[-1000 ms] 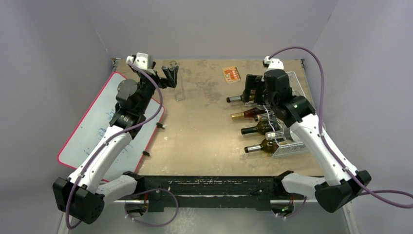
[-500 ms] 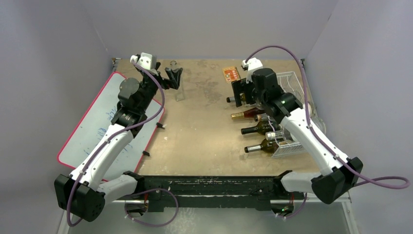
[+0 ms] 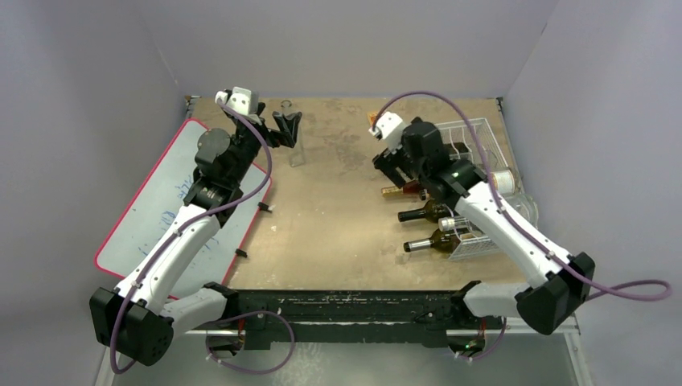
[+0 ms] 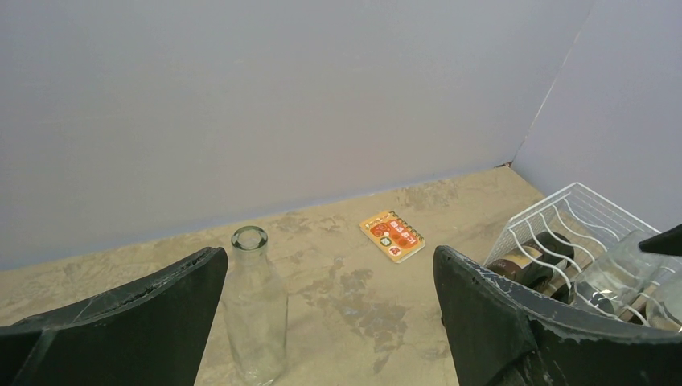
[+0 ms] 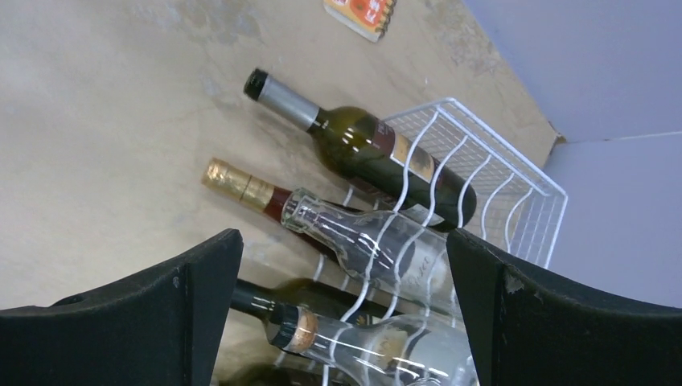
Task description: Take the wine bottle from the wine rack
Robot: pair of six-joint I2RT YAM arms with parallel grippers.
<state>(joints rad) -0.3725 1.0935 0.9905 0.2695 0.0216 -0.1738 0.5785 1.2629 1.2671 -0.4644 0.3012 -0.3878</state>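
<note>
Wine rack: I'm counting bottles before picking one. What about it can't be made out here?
Top view: the right arm covers much of the wine rack and its bottles.
Right wrist view: lower bottles cut off by the bottom edge and right fingers.
Left wrist view: rack runs off the right edge.

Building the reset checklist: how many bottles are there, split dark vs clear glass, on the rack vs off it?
Dark glass, on the wine rack: 4 (grey-capped bottle, gold-foil bottle, black-capped bottle, brown bottle)
Clear glass, on the rack: 2 (far clear bottle, near clear bottle)
Clear glass, off the rack, upright: 1 (standing bottle)
Total: 7
</note>
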